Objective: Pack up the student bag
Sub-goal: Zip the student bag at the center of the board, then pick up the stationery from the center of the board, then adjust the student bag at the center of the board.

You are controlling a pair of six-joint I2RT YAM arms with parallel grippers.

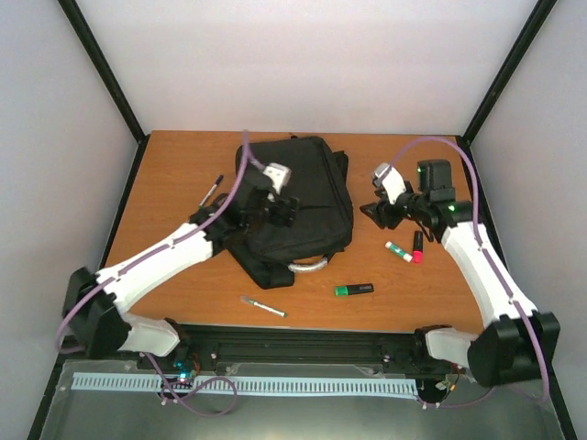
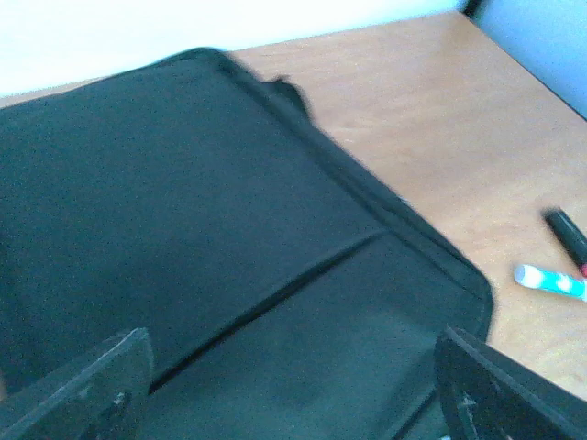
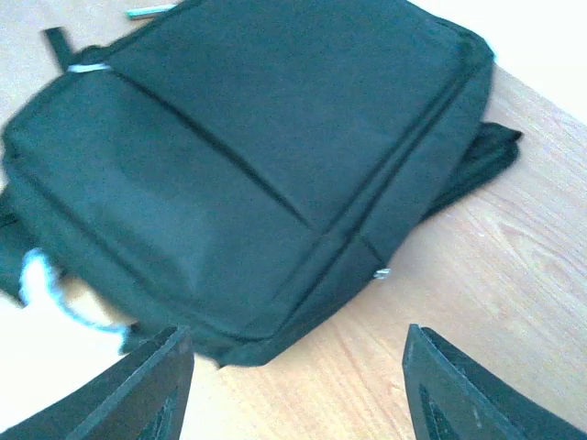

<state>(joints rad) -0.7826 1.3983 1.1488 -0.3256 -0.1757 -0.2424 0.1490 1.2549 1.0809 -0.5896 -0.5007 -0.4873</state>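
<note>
The student bag, a large black backpack, lies flat on the wooden table with its grey curved handle toward the near side. My left gripper hovers over the bag's left half, open, with only black fabric showing between its fingers. My right gripper stands to the right of the bag, open and holding nothing. Its fingers frame bare wood just off the bag's edge. A small metal zip pull shows on that edge.
A white-and-green marker and a black-and-red stick lie right of the bag. A green highlighter and a pen lie near the front edge. Another pen lies left of the bag.
</note>
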